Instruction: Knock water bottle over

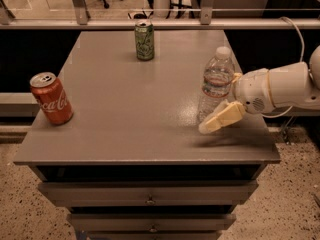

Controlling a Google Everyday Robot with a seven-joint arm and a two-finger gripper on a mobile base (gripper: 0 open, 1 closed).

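The water bottle (216, 84) is clear ribbed plastic with a white cap. It stands upright on the right part of the grey table (130, 109). My gripper (220, 105) reaches in from the right on a white arm (285, 86) and is open. Its near cream finger (222, 118) lies in front of the bottle's base, touching or almost touching it. The far finger (236, 76) shows only as a tip behind the bottle's right side. The bottle sits in the gap between the two fingers.
A red Coca-Cola can (51, 98) stands near the table's left edge. A green soda can (144, 40) stands at the back middle. Drawers (150, 200) sit under the tabletop. A glass railing and chair legs lie behind the table.
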